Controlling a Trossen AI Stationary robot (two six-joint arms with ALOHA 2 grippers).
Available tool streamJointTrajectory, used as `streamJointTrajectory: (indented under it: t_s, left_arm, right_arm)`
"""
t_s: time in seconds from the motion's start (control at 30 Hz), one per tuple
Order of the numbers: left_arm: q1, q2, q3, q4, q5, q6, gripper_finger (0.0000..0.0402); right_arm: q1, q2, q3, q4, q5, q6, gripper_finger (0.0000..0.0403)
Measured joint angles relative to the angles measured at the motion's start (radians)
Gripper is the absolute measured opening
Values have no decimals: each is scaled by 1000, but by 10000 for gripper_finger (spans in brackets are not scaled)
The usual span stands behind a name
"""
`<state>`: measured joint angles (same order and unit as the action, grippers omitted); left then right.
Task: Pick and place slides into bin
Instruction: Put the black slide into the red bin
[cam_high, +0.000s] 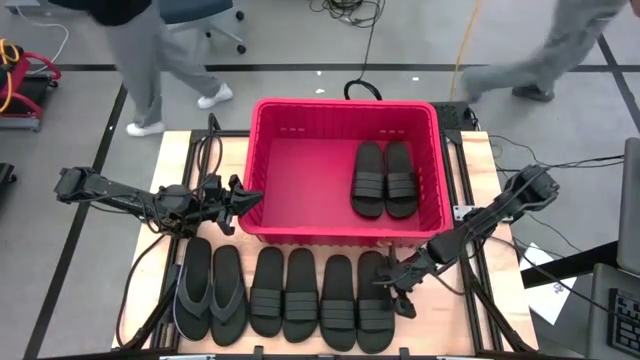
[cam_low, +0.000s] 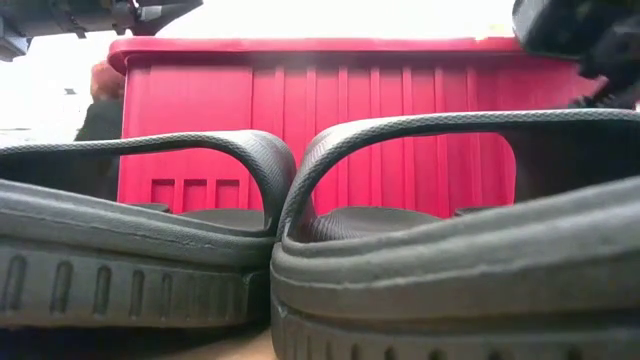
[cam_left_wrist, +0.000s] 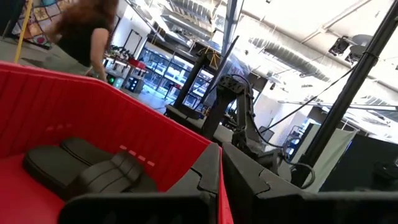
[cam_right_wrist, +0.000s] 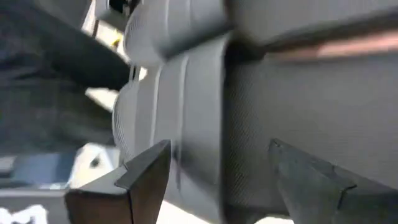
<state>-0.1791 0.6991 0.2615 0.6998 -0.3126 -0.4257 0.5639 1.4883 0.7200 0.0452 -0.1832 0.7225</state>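
The red bin (cam_high: 270, 150) stands at the far middle of the table (cam_high: 170, 160). Two ribbed-band slides (cam_high: 385, 180) already lie side by side in its right half. Six more sandals stand in a row on the table, just in front of the bin's near wall: a thong-strap pair (cam_high: 210, 290) at the left end, then four ribbed-band slides (cam_high: 320, 298).

The right end effector (cam_high: 400, 283) sits low at the rightmost slide (cam_high: 375, 298) of the row. In the right wrist view its fingers (cam_right_wrist: 146, 171) stand apart with the slide's ribbed band between them; they are not yet clamped on it. The left end effector (cam_high: 245, 203) hovers at the bin's left wall, its fingers closed and empty.

Handling judgement:
- The slides appear to be moulded matte rubber: light, not fragile, and tolerant of a short drop into the bin.
- The matte surface should give good friction, so slipping is unlikely.
- The sole looks thick and fairly stiff; the arched band looks thinner and likely to flex under load.
- The band is the best place to take hold. It stands clear of the footbed, as the low view shows, so one finger can pass beneath it.
- A grip on the sole edge is poorer, since neighbouring slides touch or nearly touch.
- Expect the slide to hang tilted from a band grip.
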Motion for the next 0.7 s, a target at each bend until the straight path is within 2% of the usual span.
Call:
streamJointTrajectory:
  t_s: [0.17,0.27,0.37,0.5,0.57,0.7]
  left_arm:
    - [0,0,0,0,0,13,21]
    - [0,0,0,-1,0,13,21]
    - [0,0,0,-1,0,13,21]
    - [0,0,0,-1,0,12,21]
    - [0,0,0,-1,0,4,21]
    - [0,0,0,-1,0,4,21]
  right_arm:
    - [8,50,0,73,-74,19,261]
    - [8,52,0,79,-84,23,237]
    - [7,41,0,83,-84,27,181]
    - [6,42,1,97,-86,36,72]
    - [7,41,1,113,-124,36,22]
    - [8,38,0,104,-232,70,15]
